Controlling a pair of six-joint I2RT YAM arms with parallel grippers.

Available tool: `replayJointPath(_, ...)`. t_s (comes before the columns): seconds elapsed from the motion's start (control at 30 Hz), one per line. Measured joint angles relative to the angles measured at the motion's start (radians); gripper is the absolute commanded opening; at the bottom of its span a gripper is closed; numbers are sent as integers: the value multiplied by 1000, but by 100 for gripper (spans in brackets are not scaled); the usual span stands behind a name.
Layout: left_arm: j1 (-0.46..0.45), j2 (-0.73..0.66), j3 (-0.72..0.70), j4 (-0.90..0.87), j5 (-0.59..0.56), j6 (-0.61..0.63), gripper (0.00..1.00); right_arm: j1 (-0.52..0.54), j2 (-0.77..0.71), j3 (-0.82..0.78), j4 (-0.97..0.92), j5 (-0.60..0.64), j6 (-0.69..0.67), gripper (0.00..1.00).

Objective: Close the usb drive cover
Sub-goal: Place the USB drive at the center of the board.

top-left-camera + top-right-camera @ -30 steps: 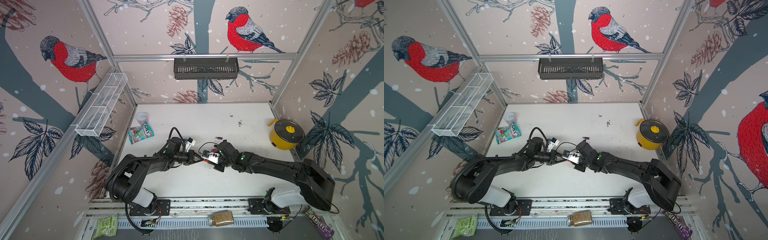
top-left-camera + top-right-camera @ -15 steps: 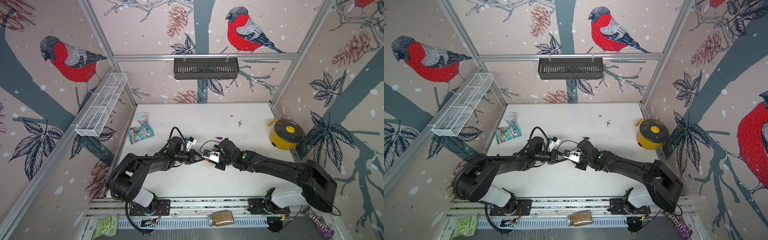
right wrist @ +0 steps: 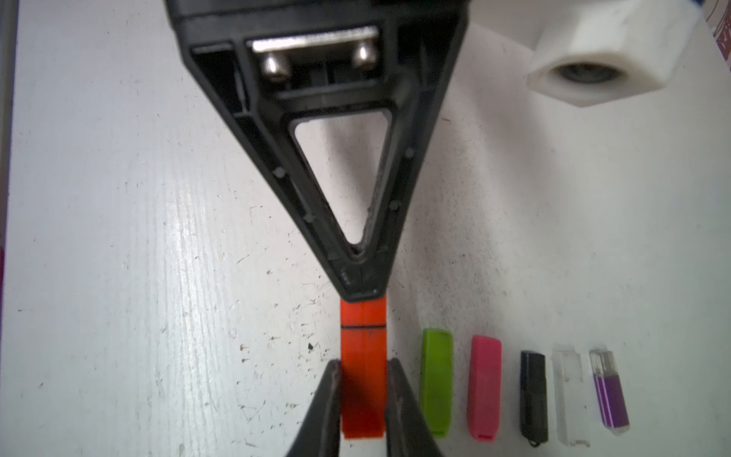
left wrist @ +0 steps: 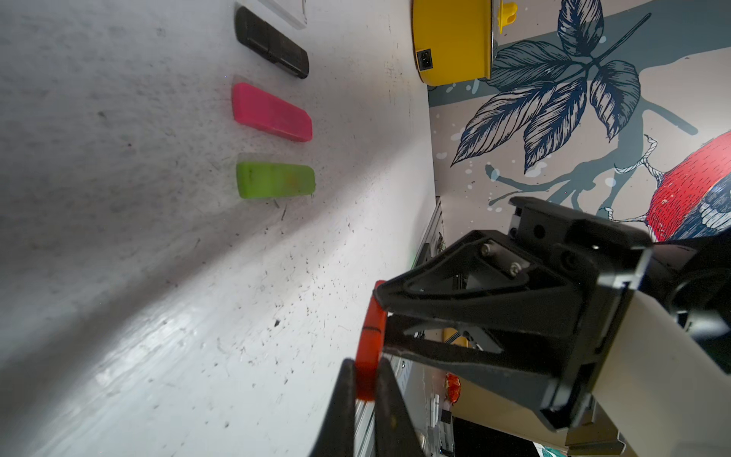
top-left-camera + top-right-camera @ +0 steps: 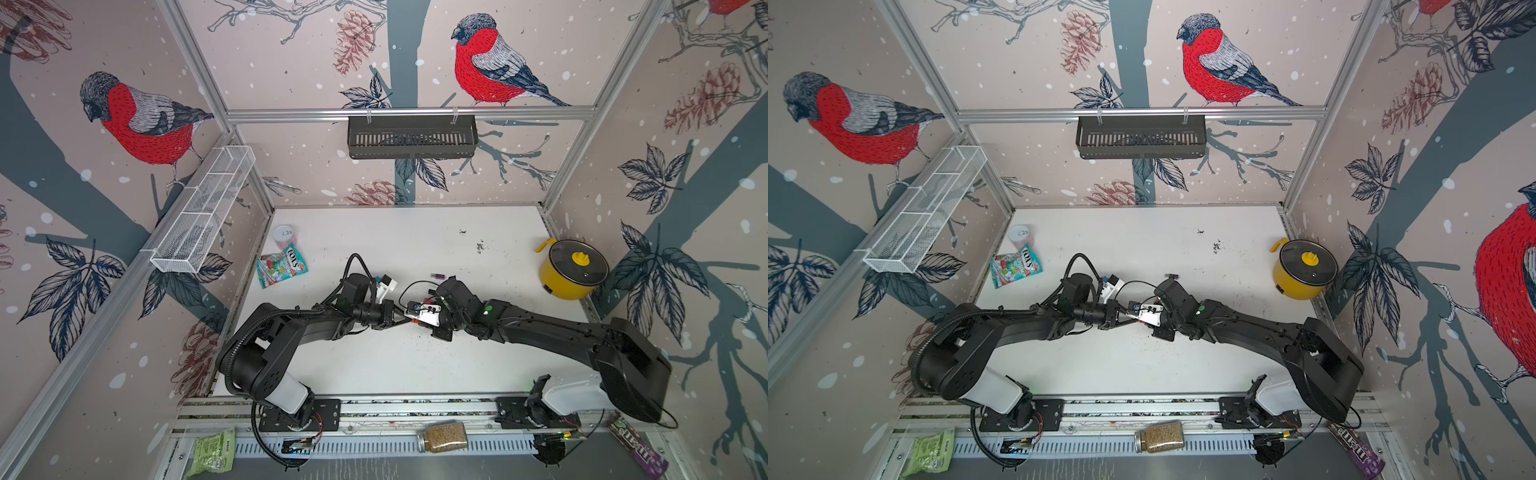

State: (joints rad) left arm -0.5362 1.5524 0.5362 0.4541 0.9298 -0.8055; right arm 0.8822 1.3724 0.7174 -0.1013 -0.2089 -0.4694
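Against the left wall hangs a white wire basket (image 5: pixel 203 208), and below it, at the left edge of the white table (image 5: pixel 374 365), a can (image 5: pixel 284 236) stands just behind a bag of sweets (image 5: pixel 281 266). Toward the middle, the left gripper (image 4: pixel 364 362) points rightward, its fingers (image 4: pixel 344 407) pinched on one end of the orange usb drive (image 3: pixel 363 344). The drive sits between the 2 grippers, over the middle of the table. In the right wrist view a thin dark seam (image 3: pixel 363 327) crosses the drive, and the orange parts on either side of it butt flush together. The right gripper (image 3: pixel 363 362) comes in from the opposite side, nose to nose with the left one, and its fingers (image 3: pixel 403 403) clamp the other end of the same drive. Just beside the drive, 5 more pieces lie on the table in a row, each apart from the next: a green drive (image 3: pixel 437 380), a pink drive (image 3: pixel 484 387), a black drive (image 3: pixel 534 395), a clear cap (image 3: pixel 569 395) and a purple drive (image 3: pixel 611 391) with a see-through end. In both top views the purple one (image 5: pixel 437 275) (image 5: pixel 1172 275) shows most plainly past the right arm. Far to the right, a yellow pot (image 5: pixel 559 286) with a dark lid stands near the right wall.
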Motion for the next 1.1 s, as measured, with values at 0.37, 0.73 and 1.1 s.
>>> replayJointPath(0.37, 15, -47, 57, -134, -26, 82, 40, -8, -67, -130, 101, 29, 103, 21)
replayJointPath(0.73, 51, -130, 34, -197, -97, 124, 45, -46, 86, -71, 84, 95, 152, 22)
replayJointPath(1.1, 54, -126, 28, -204, -100, 125, 46, -52, 153, -37, 61, 111, 152, 24)
